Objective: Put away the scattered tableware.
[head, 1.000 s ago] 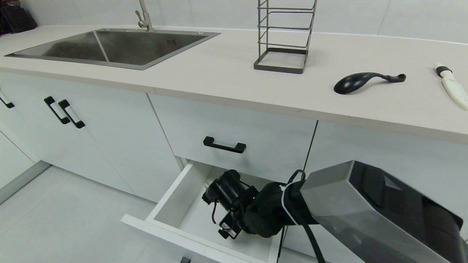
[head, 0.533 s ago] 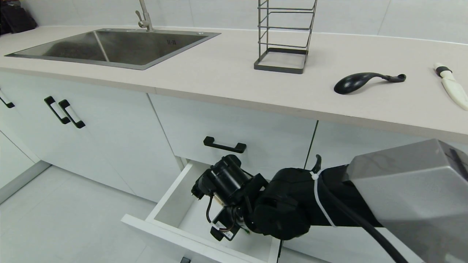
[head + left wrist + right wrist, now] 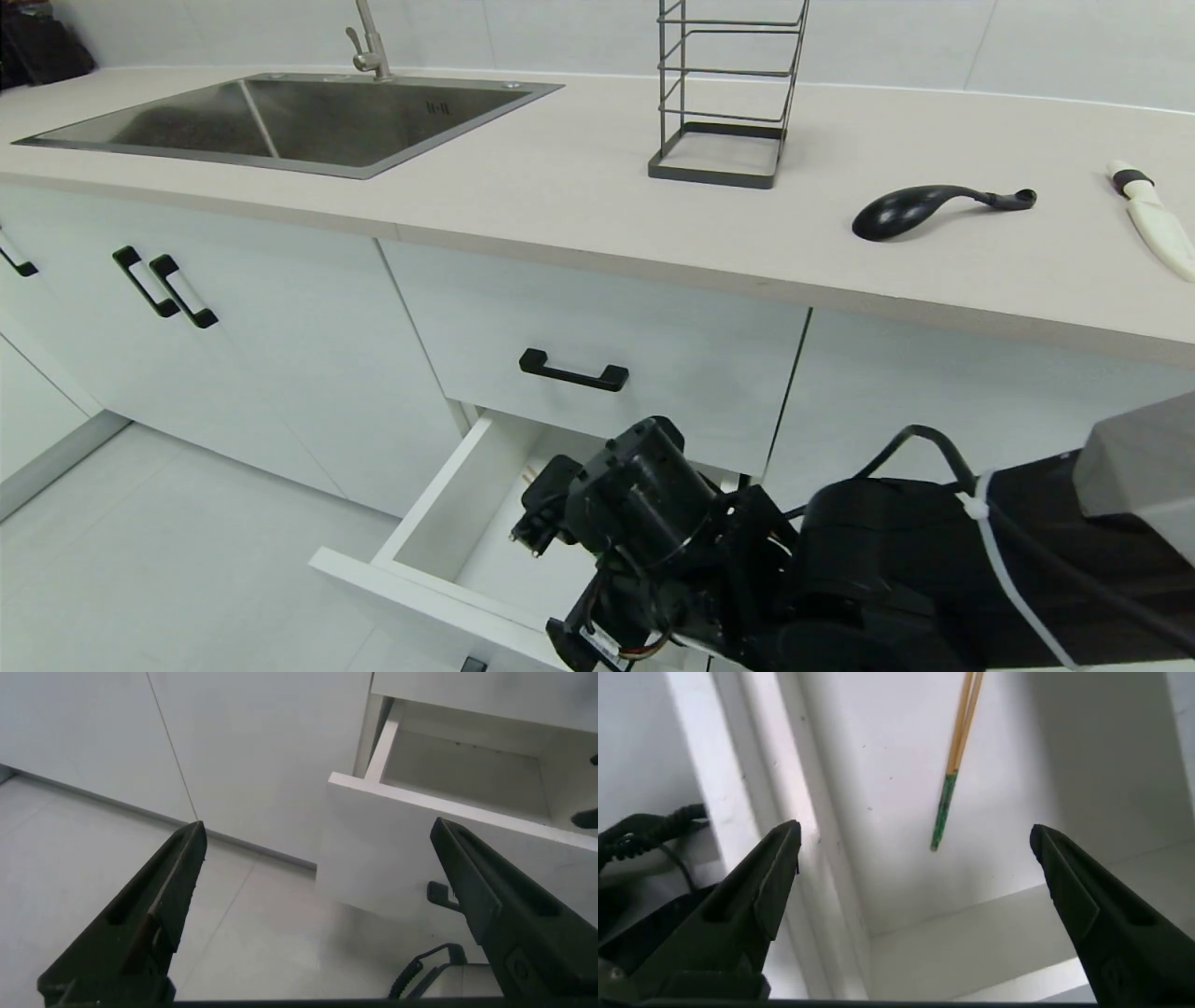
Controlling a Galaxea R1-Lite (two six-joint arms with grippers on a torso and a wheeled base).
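Observation:
A black spoon (image 3: 910,210) lies on the counter to the right, and a white knife (image 3: 1153,219) lies further right near the edge of the view. The lower drawer (image 3: 411,583) stands pulled out. A pair of wooden chopsticks with green tips (image 3: 957,756) rests on its white floor. My right gripper (image 3: 915,835) hangs open above that floor with nothing between its fingers, the chopsticks' tips just beyond it. In the head view my right arm's wrist (image 3: 644,513) is over the drawer's right half. My left gripper (image 3: 318,829) is open and empty, well above the floor, facing the drawer front (image 3: 420,849).
A wire rack (image 3: 724,93) stands at the back middle of the counter. The steel sink (image 3: 289,112) with its tap is at the left. Above the open drawer is a closed one with a black handle (image 3: 572,371). Cabinet doors are at the left.
My right arm has risen, and its wrist has shifted right and back toward the drawer's front. The spoon and knife have not moved.

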